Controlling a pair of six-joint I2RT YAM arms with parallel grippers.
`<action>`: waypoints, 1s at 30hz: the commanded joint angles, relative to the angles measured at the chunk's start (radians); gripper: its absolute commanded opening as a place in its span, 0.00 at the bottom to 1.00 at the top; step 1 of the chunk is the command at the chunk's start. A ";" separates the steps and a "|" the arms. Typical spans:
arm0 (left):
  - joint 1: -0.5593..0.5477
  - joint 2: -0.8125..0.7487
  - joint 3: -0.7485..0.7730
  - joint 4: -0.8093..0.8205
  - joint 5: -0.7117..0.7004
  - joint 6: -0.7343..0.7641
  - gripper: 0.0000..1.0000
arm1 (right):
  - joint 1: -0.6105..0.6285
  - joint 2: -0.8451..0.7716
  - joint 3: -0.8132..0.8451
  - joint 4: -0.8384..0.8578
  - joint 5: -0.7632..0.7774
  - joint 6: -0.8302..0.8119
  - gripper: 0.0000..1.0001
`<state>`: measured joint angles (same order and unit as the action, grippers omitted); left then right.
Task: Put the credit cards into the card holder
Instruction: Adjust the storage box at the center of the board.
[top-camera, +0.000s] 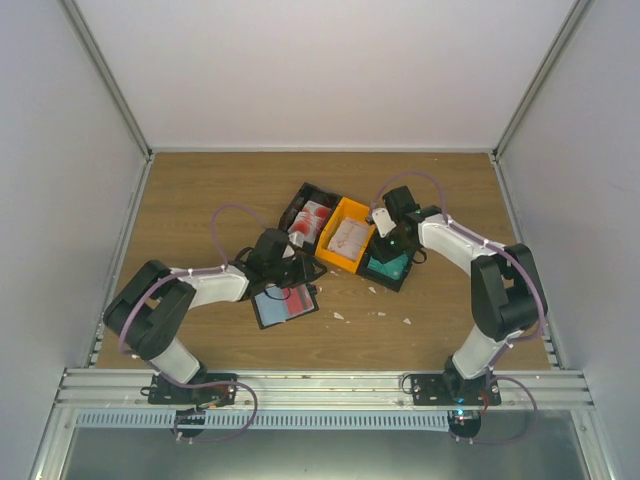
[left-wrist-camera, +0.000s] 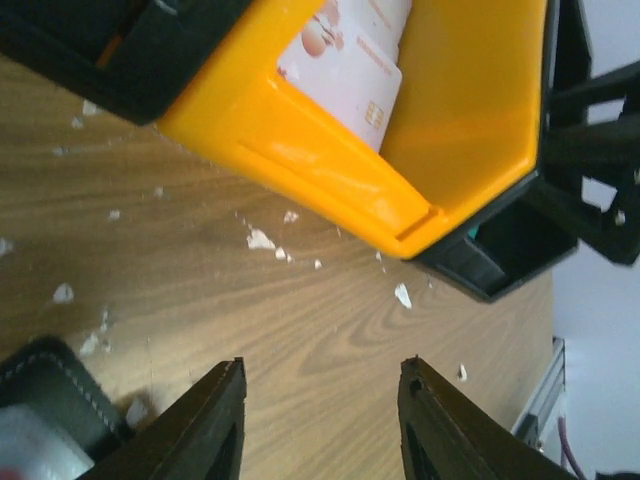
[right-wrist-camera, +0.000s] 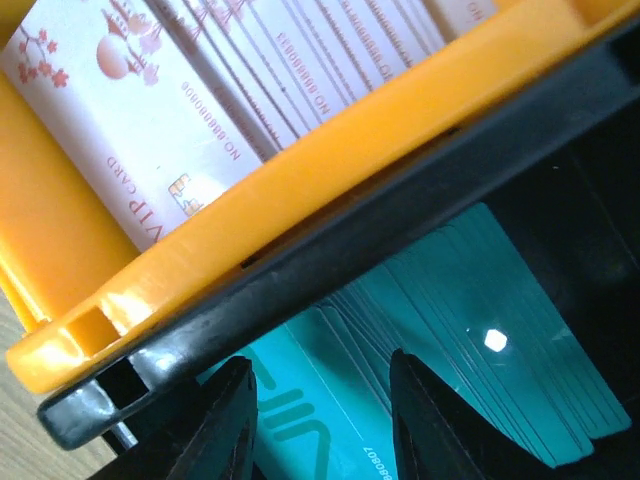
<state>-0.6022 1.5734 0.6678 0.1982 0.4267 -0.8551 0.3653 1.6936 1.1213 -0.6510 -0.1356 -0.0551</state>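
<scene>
Falls to the right gripper (right-wrist-camera: 318, 370), fingers apart, to drop straight onto the teal credit cards (right-wrist-camera: 480, 290) just beneath, long edges slanting across its gap.

This was a robot lab, set up as a small test booth. Plain white walls (top-camera: 320, 70) stood on three sides of a wood worktop (top-camera: 200, 200), with metal bars (top-camera: 108, 75) in the corners. A left arm (top-camera: 200, 288) and a right arm (top-camera: 455, 240) were bolted to a metal rail (top-camera: 320, 385) at the near edge. Thin cables (top-camera: 222, 213) looped along them. Plastic bins (left-wrist-camera: 330, 185) held cards (right-wrist-camera: 150, 130) sorted by colour, and bits of paper (top-camera: 338, 316) lay about.
</scene>
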 joint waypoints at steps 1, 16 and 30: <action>-0.011 0.064 0.051 0.087 -0.111 -0.052 0.42 | -0.007 0.043 0.012 -0.051 -0.055 -0.041 0.39; -0.012 0.226 0.215 0.036 -0.161 0.019 0.28 | 0.000 0.086 -0.015 -0.013 0.039 -0.004 0.44; -0.011 0.276 0.300 0.000 -0.113 0.062 0.26 | 0.012 -0.003 -0.026 -0.079 -0.072 0.080 0.36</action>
<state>-0.6071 1.8214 0.9184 0.1448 0.2924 -0.8227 0.3691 1.7405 1.1160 -0.6582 -0.1432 -0.0307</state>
